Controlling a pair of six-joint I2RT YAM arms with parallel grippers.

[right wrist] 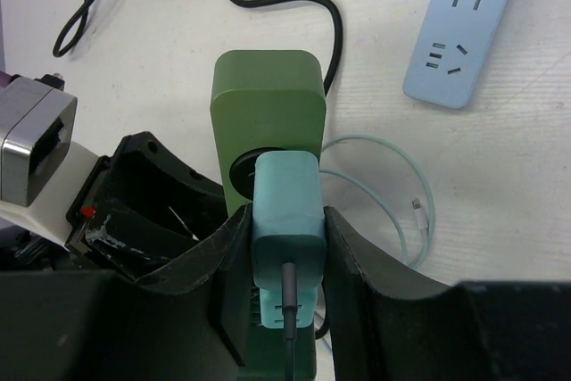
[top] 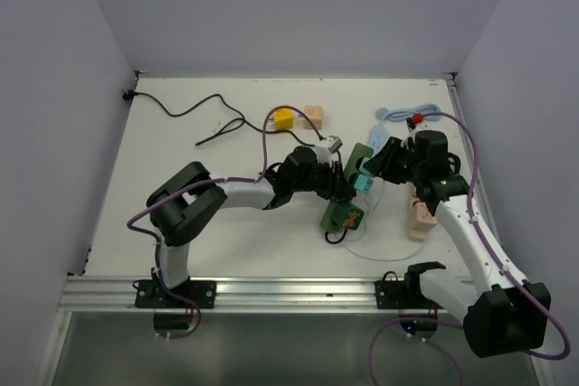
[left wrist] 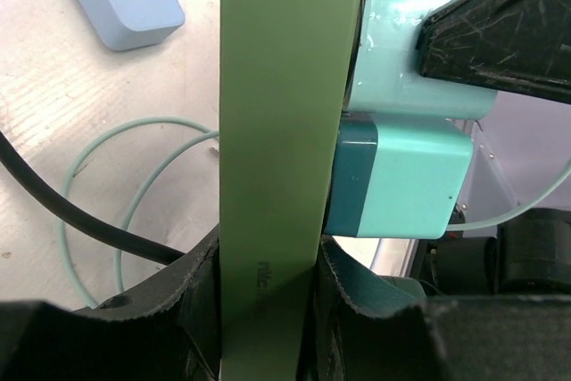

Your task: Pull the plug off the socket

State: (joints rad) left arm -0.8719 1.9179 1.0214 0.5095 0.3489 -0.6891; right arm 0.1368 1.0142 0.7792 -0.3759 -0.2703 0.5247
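Two arms reach inward, tips close together.
Left pincer (top: 336, 189) and right pincer (top: 373, 169) are both clamped narrow; elbows bent.

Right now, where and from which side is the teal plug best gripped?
On its two flat side faces, from the outlet-face side, as the right gripper does: the teal plug is a boxy block standing proud of the green strip, so jaws can straddle it and pull straight off.
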